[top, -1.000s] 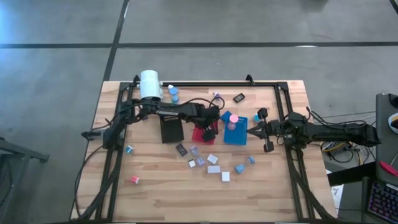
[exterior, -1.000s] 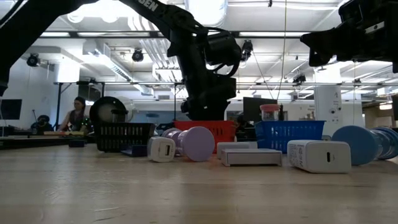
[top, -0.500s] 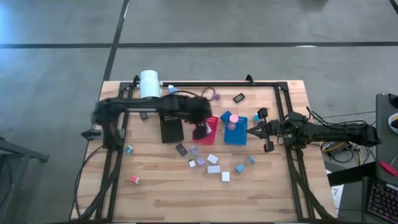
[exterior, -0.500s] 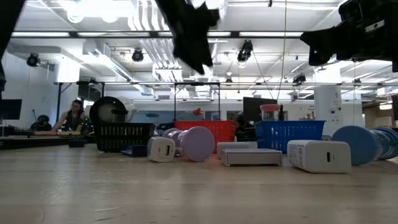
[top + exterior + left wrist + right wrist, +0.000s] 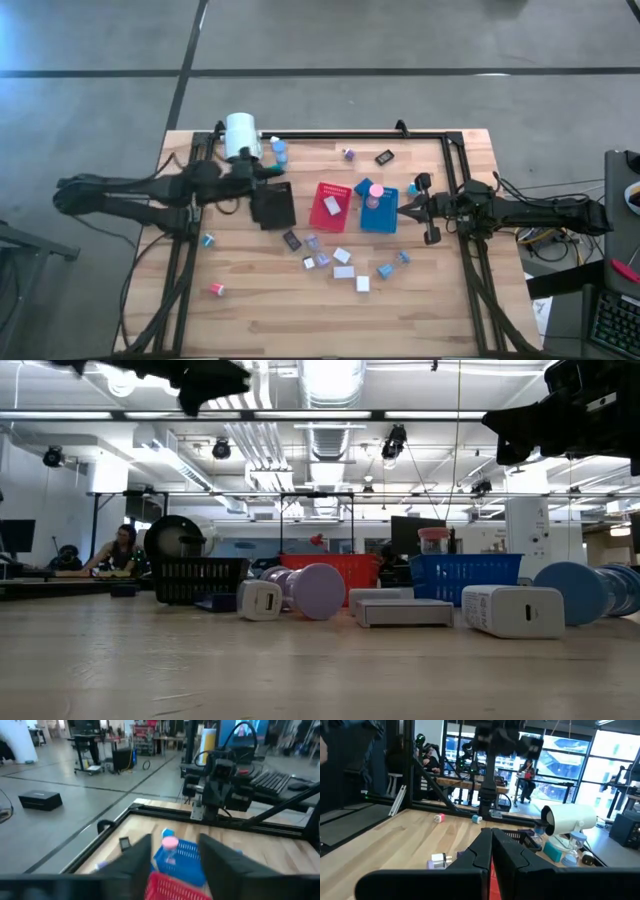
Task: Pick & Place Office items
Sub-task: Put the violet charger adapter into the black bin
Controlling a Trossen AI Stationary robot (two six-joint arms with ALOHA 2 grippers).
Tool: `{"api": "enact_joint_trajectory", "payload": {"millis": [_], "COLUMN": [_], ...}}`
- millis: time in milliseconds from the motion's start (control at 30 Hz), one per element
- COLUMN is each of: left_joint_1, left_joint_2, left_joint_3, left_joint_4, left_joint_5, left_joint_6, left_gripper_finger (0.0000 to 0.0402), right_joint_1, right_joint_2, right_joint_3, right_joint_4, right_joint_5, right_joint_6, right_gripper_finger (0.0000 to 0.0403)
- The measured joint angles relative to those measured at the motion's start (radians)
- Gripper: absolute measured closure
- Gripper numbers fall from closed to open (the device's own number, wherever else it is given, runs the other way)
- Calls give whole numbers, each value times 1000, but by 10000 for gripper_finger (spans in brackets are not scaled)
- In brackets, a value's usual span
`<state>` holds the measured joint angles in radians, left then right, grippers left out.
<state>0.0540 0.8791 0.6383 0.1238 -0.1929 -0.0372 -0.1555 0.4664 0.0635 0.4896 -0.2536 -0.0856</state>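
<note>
Hovering left hand (image 5: 268, 181) over black tray (image 5: 272, 207), fingers apart, empty | office items (image 5: 335, 262) crowded mid-table | right hand (image 5: 402, 210) closed

Bare surface (image 5: 260, 320) lies open along the near edge; loose office items (image 5: 340, 262) crowd the middle below three trays (image 5: 330, 206).

My work surface was a pale wooden table (image 5: 250, 300) with a dark frame along its far edge. On it stood a black tray (image 5: 274, 207), a red tray (image 5: 330, 205) and a blue tray (image 5: 379, 212) in a row, a white cylinder (image 5: 241, 135) at the far left, and small office items (image 5: 343, 271) scattered over the near boards.
</note>
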Motion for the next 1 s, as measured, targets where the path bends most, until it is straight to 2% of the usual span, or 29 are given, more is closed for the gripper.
{"api": "enact_joint_trajectory", "payload": {"millis": [100, 133, 300, 533, 667, 833, 1000], "left_joint_1": [5, 3, 5, 4, 3, 5, 21], "left_joint_2": [-127, -163, -316, -449, -487, -516, -526], "left_joint_3": [-157, -201, -366, -485, -537, -578, -593], "left_joint_4": [89, 115, 171, 180, 187, 193, 191], "left_joint_5": [37, 46, 41, 45, 51, 78, 77], "left_joint_6": [2, 4, 8, 26, 52, 171, 198], "left_gripper_finger": [371, 385, 397, 399, 400, 400, 400], "right_joint_1": [0, 0, 0, 0, 0, 0, 0], "right_joint_2": [0, 0, 0, 0, 0, 0, 0], "right_joint_3": [0, 0, 0, 0, 0, 0, 0], "right_joint_4": [1, 2, 10, 23, 25, 26, 25], "right_joint_5": [3, 7, 36, 48, 48, 47, 46], "right_joint_6": [-4, -6, -23, -26, -28, -27, -4], "right_gripper_finger": [394, 394, 394, 394, 394, 394, 394]}}
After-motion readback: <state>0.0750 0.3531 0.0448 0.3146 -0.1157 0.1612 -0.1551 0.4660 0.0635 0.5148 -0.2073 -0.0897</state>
